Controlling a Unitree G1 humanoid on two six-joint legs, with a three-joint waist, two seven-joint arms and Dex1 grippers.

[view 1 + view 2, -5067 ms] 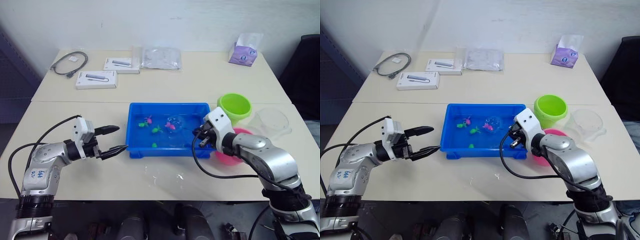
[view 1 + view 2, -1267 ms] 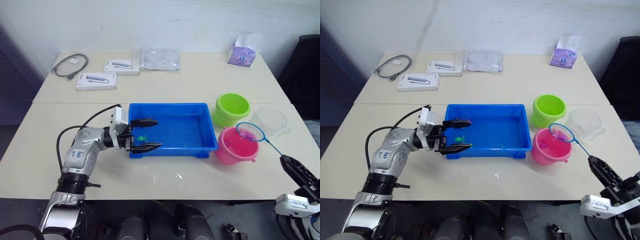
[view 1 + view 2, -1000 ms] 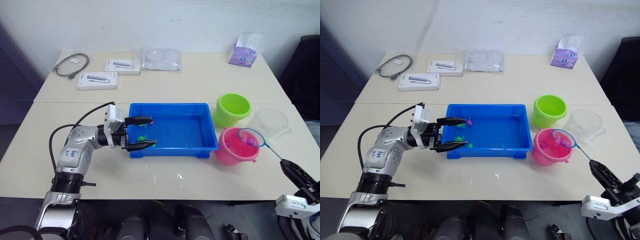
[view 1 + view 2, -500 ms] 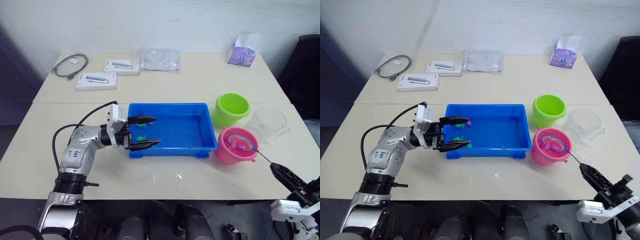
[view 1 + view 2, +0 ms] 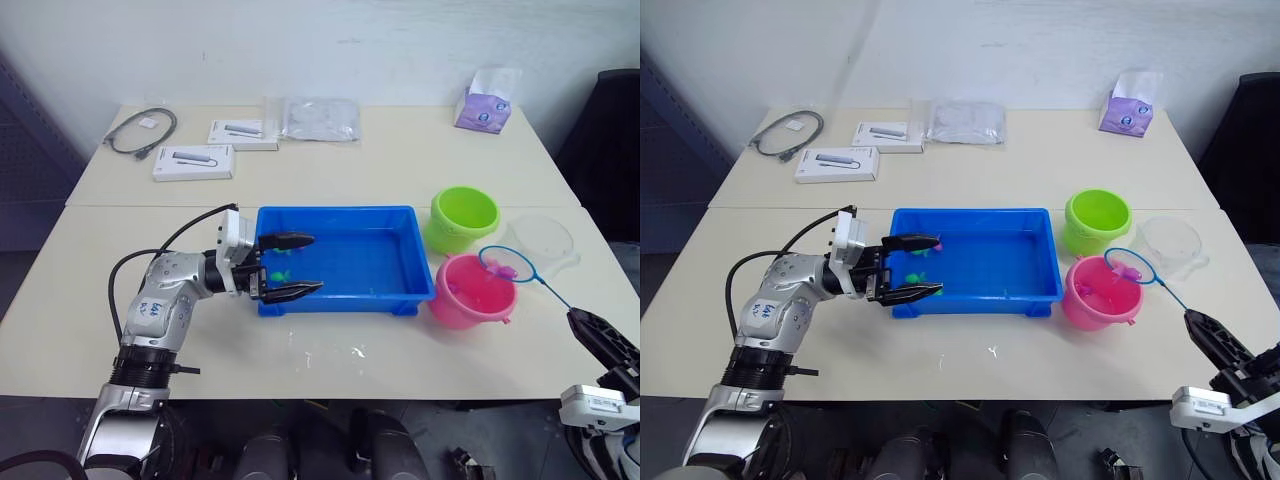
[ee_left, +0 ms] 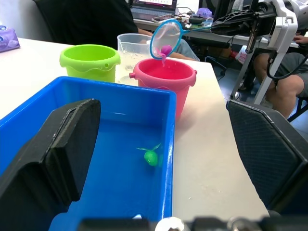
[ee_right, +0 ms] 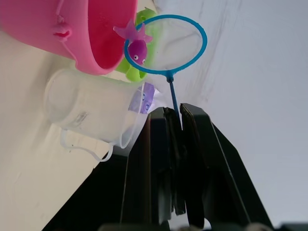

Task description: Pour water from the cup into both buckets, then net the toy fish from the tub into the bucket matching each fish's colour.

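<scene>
Right wrist view: the small round blue-rimmed hoop net on its thin blue stick handle carries one magenta toy fish at the hoop's rim. The stick runs back from the hoop into the right gripper, whose two black fingers are pressed together on it, so the net extends well out ahead of the fingertips.

In the left eye view the hoop is held above the far right edge of the pink round plastic bucket, while the right gripper sits near the table's front right corner, well apart from the hoop. The lime green round plastic bucket stands just behind the pink one. The clear plastic measuring jug stands just to the right of both buckets.

The shallow rectangular bright blue plastic tub lies left of the buckets, near them. The left gripper has its fingers spread wide, reaching over the tub's left end. A bright green toy fish lies on the tub floor, between the spread fingers as seen in the left wrist view.

A cream table bears everything.
</scene>
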